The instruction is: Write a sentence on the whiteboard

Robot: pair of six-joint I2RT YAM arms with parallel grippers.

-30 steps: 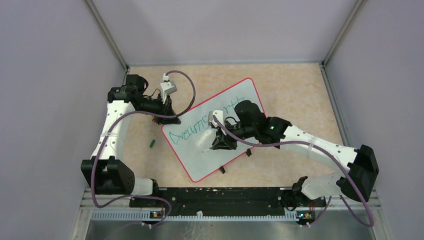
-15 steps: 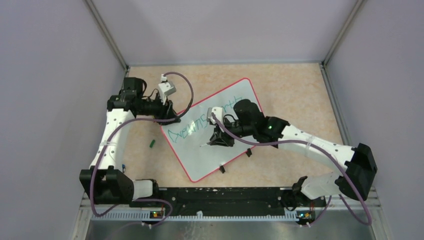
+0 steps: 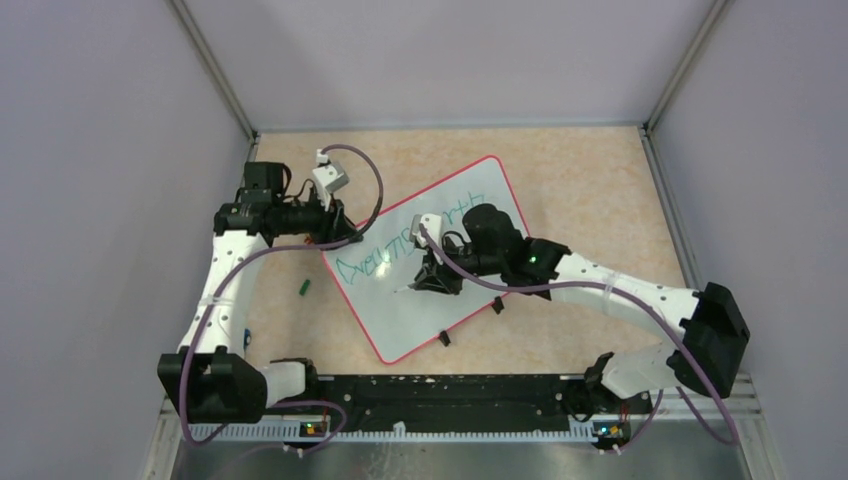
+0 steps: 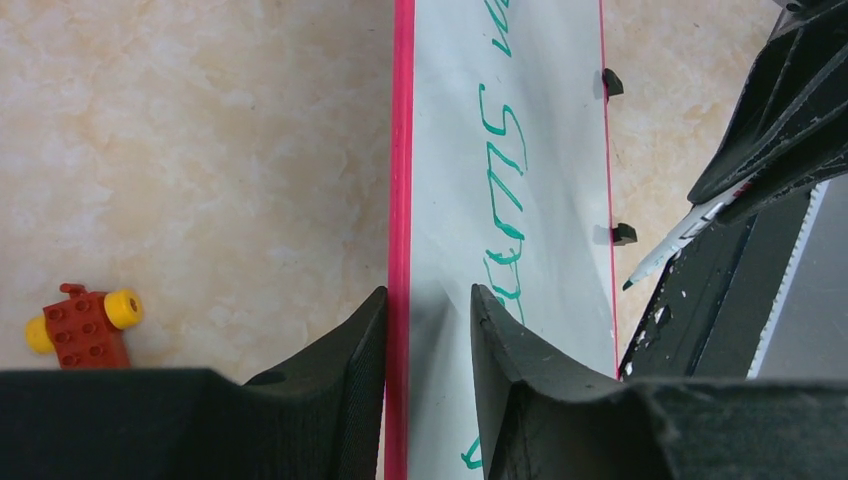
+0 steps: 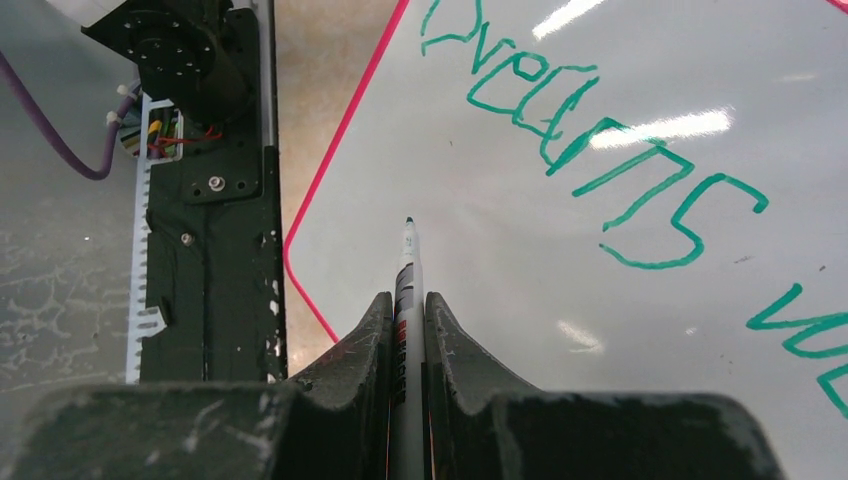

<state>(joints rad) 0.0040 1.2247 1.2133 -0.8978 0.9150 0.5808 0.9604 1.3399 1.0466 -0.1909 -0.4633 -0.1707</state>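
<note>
Whiteboard [image 3: 420,325] lay mid-table, long axis diagonal, near-left to far-right. Sentence [image 3: 395,258] ran along far-left side. Right gripper [image 5: 405,300] pinched marker [image 5: 407,262], tip aimed at blank board below lettering; contact unclear. Right arm reached leftward over board. Left gripper [image 4: 428,305] jaws parted, straddling red rim.

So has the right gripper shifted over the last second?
Yes, slightly. The right gripper, shut on the marker, has drifted left and farther away, judged against the black foot at the near edge of the whiteboard.
</note>
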